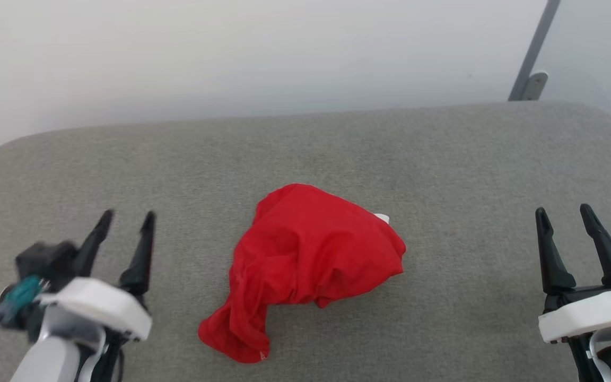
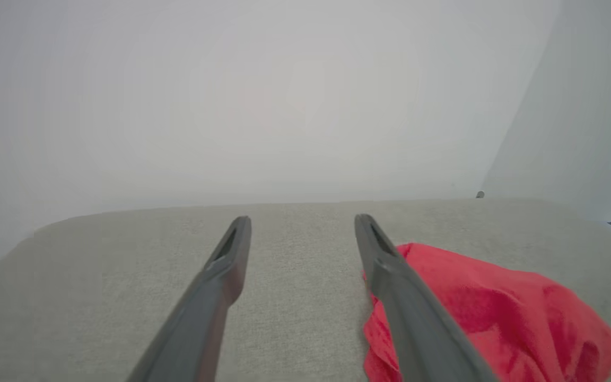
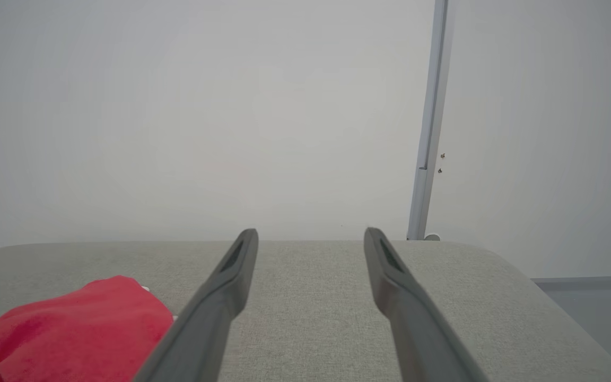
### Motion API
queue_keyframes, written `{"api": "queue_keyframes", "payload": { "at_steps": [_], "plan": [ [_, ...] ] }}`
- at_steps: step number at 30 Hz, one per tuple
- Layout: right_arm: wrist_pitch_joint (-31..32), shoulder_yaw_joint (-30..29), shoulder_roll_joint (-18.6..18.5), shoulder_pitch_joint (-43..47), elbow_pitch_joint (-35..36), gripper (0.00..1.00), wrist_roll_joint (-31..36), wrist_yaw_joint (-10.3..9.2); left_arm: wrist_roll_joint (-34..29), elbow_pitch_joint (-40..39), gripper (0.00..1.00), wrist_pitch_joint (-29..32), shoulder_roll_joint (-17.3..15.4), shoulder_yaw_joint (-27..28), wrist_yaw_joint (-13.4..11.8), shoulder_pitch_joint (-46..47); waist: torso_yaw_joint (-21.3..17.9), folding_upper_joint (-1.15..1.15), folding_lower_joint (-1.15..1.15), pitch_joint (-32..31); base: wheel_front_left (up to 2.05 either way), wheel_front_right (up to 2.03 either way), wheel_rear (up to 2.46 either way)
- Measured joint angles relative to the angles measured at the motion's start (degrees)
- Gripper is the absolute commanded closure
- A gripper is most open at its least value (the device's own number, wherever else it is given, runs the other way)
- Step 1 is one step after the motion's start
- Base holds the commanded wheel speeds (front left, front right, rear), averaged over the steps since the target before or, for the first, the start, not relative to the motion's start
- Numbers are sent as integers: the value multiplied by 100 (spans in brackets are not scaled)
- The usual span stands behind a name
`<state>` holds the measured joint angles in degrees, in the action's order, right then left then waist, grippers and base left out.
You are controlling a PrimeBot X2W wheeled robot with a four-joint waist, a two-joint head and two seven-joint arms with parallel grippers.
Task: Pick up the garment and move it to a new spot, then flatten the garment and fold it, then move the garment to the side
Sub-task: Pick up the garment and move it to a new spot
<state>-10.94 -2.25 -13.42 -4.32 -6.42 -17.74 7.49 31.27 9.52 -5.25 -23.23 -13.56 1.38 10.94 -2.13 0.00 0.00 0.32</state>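
The garment point(image 1: 305, 260) lies crumpled in a bright red heap on the middle of the grey padded surface point(image 1: 443, 159), with a small white bit showing at its far right edge. My left gripper point(image 1: 126, 218) hovers open at the lower left, well clear of the cloth. My right gripper point(image 1: 565, 212) stands open at the lower right, also apart from it. In the left wrist view the garment point(image 2: 496, 307) lies just right of the open left gripper point(image 2: 301, 222). In the right wrist view the garment point(image 3: 72, 329) sits to the lower left of the open right gripper point(image 3: 311, 233).
The grey surface has rounded corners and ends at a pale wall point(image 1: 231, 53) behind it. A grey metal post point(image 1: 533, 50) stands at the far right corner, and the same post point(image 3: 430, 122) rises in the right wrist view.
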Motion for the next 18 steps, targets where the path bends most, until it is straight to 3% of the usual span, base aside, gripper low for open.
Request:
{"api": "queue_keyframes", "payload": {
  "at_steps": [10,18],
  "plan": [
    [-73,19,-55,55,-96,0,75,1,54,-311,0,-717,-115,388,-179,-1005,168,0,0,-93,0,0,0],
    [-169,16,-40,118,-187,0,190,0,51,-423,0,-949,10,732,-79,-1479,263,0,0,-100,0,0,0]
  ]
}}
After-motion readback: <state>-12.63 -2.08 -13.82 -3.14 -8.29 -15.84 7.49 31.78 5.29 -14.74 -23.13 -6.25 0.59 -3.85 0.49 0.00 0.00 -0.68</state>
